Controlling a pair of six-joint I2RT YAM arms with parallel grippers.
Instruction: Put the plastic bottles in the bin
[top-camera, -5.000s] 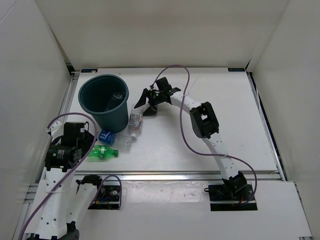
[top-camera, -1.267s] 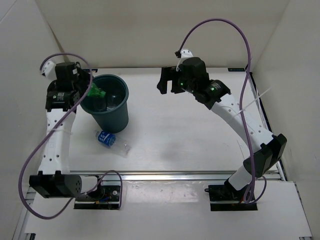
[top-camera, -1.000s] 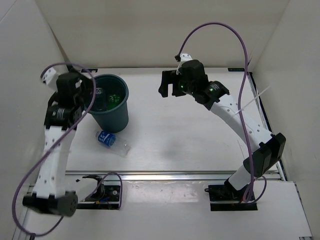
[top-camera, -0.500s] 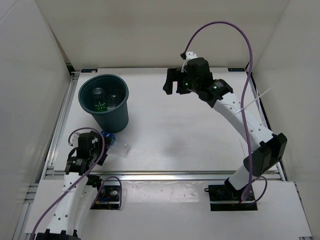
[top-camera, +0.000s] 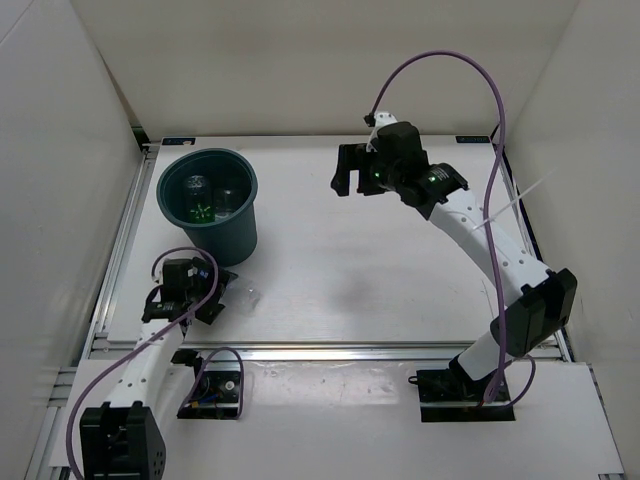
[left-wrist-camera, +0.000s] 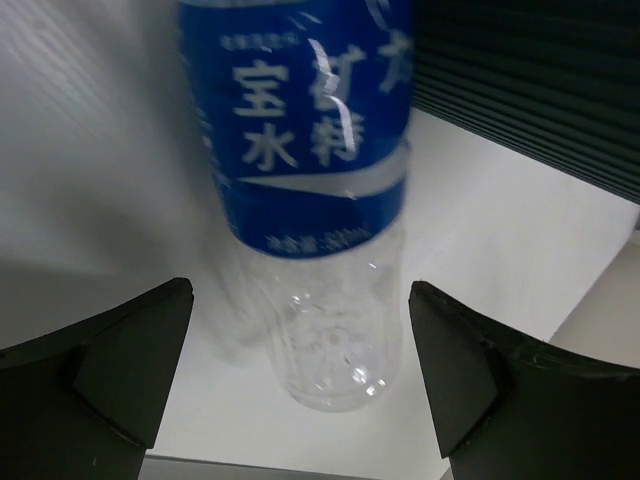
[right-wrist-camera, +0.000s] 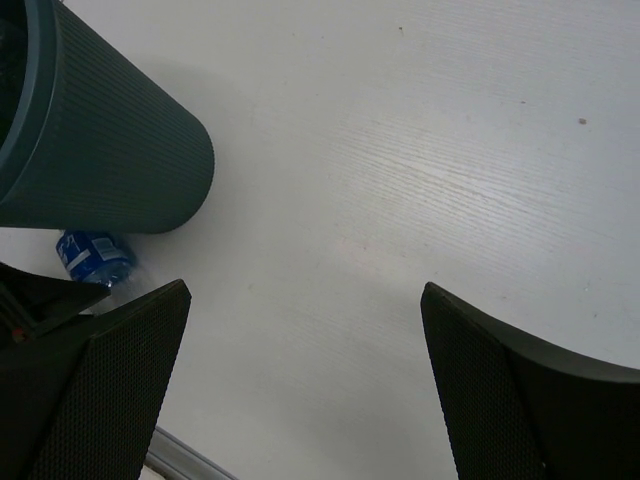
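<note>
Left gripper (left-wrist-camera: 300, 345) sat low on the table (top-camera: 400, 290) with its jaws spread wide, holding nothing yet. The blue-labelled bottle (left-wrist-camera: 300, 150) lay on its side between the two fingers (left-wrist-camera: 130, 370), clear base end nearest the camera and touching neither one. From above, that bottle (top-camera: 245, 297) showed just beside the foot of the bin (top-camera: 228, 240), mostly hidden under the wrist. The green bottle (top-camera: 203, 210) was already inside the bin among other clear ones.

The likeliest failure, as I judged it, was the bottle rolling. It was round, light and blurred in the wrist view, so one finger landing first could push it aside or squeeze it out. A grip on the thin clear end might also crumple and slip. The ribbed bin wall (left-wrist-camera: 530, 80) stood close on one side, so a wide swing could knock it over.

Room was tight to the left, where the rail (top-camera: 118, 260) and side wall (top-camera: 60, 200) ran near. Better space lay upward and toward the table's middle. The right gripper (top-camera: 345, 170), also spread and empty, hung high and well apart.
</note>
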